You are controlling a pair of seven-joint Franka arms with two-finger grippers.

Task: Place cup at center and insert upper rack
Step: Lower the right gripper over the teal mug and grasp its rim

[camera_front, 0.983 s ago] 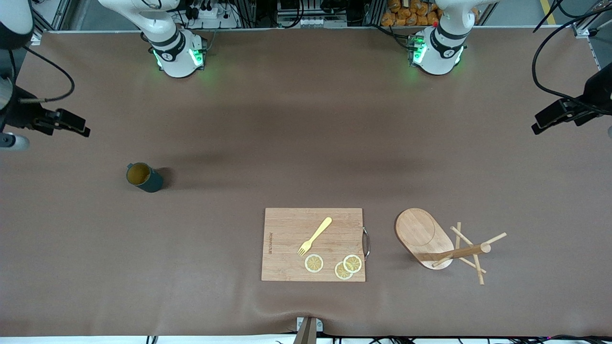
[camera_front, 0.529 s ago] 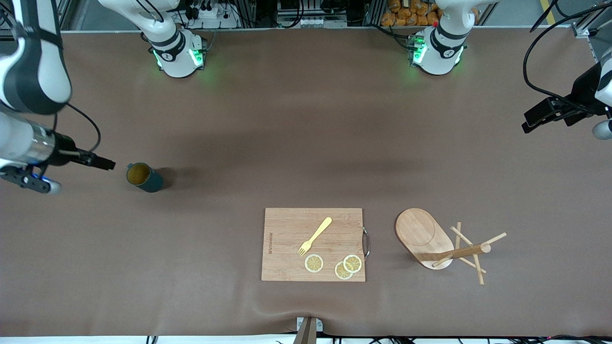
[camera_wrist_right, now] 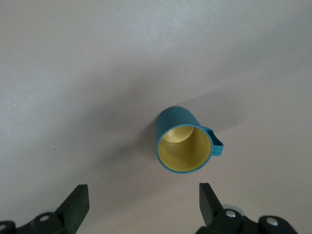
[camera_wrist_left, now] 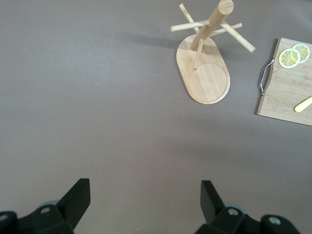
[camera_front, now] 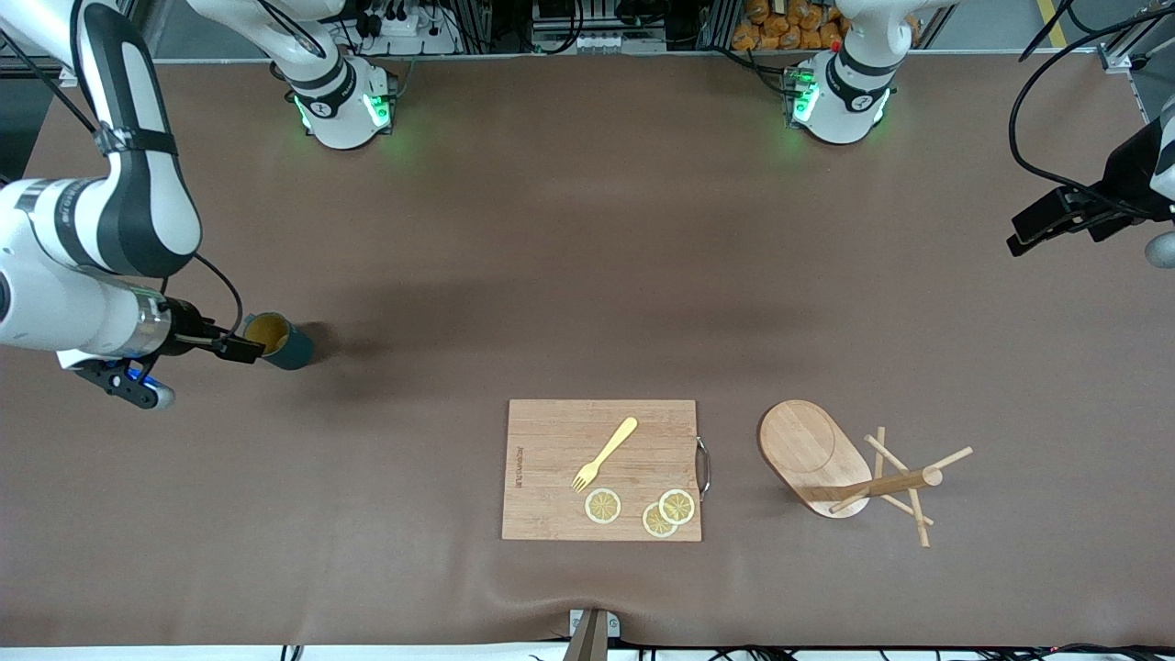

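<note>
The right tool point(camera_front: 240, 349), fingers wide apart and empty, hangs just beside the upright cup point(camera_front: 278, 341) at the right arm's end of the counter point(camera_front: 569, 257). The left tool point(camera_wrist_left: 144, 204), also wide open and empty, waits above the left arm's end, well apart from the rack point(camera_front: 849, 466) standing beside the board point(camera_front: 551, 441).

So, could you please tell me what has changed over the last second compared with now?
The right gripper has swung in from the table's edge, open, and come up beside the small dark teal ribbed cup, not yet gripping it. The left gripper, also open, barely shifted at its own end. The cup, the light wooden mug tree and the rectangular wooden cutting board stayed put.
</note>
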